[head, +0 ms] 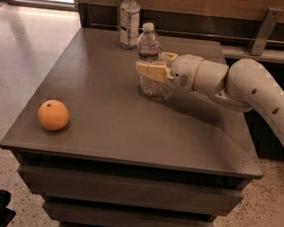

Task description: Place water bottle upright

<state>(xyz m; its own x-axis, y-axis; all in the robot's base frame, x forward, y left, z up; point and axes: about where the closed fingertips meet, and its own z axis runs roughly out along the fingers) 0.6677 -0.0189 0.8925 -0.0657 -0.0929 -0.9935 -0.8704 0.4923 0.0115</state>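
Plastic water bottle (149, 45), middle behind gripper (149, 69)

Pincer (147, 69) grips water bottle (149, 45), taller bottle (129, 19) close behind
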